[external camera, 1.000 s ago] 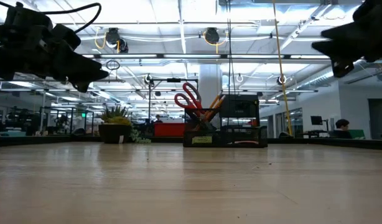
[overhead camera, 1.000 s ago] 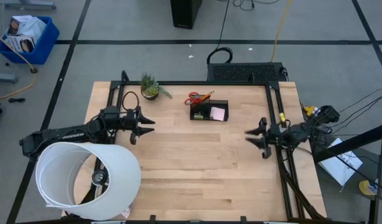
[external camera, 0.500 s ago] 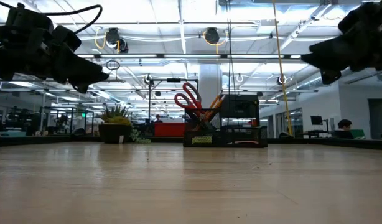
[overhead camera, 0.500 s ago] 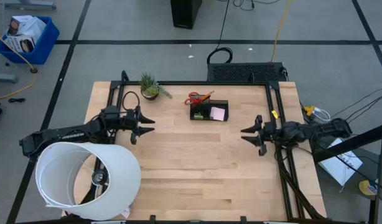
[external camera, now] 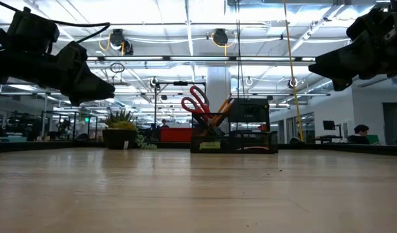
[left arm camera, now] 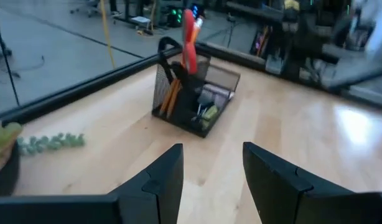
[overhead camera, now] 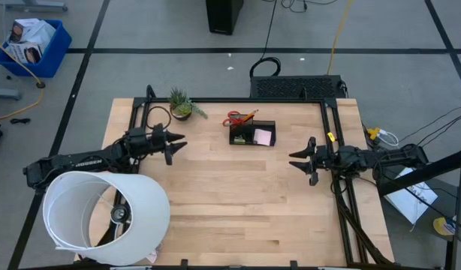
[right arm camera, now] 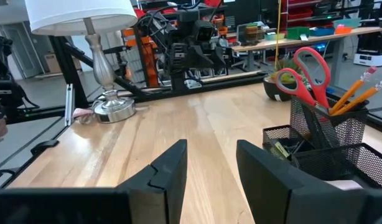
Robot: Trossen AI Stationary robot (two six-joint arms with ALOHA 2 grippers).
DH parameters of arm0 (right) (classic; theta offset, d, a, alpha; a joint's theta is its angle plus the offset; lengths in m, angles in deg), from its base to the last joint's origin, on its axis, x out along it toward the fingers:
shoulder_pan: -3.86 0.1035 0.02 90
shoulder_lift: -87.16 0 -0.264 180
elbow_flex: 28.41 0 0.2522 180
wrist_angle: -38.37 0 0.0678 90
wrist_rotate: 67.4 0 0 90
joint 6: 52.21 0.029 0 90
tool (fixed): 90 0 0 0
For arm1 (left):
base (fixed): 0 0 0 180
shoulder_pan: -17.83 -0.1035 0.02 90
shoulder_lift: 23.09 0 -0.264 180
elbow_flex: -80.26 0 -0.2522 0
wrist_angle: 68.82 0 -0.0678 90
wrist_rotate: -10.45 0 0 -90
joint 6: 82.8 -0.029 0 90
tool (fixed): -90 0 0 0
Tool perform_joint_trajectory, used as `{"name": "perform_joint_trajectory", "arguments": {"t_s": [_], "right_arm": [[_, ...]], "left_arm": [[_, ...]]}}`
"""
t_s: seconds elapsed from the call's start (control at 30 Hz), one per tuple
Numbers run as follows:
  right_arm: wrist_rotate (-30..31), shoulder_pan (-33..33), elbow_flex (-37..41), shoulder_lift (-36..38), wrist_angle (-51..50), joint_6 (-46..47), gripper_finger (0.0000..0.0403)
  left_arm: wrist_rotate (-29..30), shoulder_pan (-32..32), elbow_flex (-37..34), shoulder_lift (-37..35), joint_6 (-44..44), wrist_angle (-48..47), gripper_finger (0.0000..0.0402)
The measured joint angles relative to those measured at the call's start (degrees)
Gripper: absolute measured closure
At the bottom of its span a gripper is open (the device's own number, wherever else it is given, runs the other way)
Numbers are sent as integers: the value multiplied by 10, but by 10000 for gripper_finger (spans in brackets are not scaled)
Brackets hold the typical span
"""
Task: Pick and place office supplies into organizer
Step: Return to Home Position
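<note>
The black mesh organizer (overhead camera: 252, 134) sits at the far middle of the table (overhead camera: 238, 210). Its taller left compartment holds red-handled scissors (overhead camera: 233, 118) standing blades down with the handles leaning left, and orange pencils (overhead camera: 248, 116) slanting up to the right. The lower compartment holds a flat pink sticky pad (overhead camera: 263, 137) and a small yellow-green piece (left arm camera: 209, 112). The left gripper (overhead camera: 176, 146) and the right gripper (overhead camera: 298, 161) hover on either side of the table, each with fingers spread and holding nothing.

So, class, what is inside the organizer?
Red-handled scissors and orange pencils stand in the organizer's taller compartment; a pink sticky-note pad lies in the lower one. The taller compartment's bottom is covered.
</note>
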Motion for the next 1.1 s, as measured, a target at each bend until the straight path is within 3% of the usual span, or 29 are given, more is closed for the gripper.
{"name": "perform_joint_trajectory", "arguments": {"t_s": [0.13,0.27,0.37,0.53,0.67,0.87,1.0,1.1], "right_arm": [[0,0,0,0,1,0,270],[0,0,0,0,2,0,270],[1,0,0,0,2,0,270],[1,0,0,0,3,0,270],[1,0,0,0,3,0,270],[1,0,0,0,3,0,270],[1,0,0,0,3,0,270],[1,0,0,0,4,0,271]], "left_arm": [[-14,0,2,-5,64,21,231],[-109,6,2,-36,81,22,231],[-116,12,2,-77,89,7,231],[5,40,2,-156,82,-71,231],[54,77,2,-204,79,-134,231],[103,160,-1,-233,51,-138,231],[233,227,-14,-246,33,-153,231],[261,262,-15,-236,13,-142,231]]}}
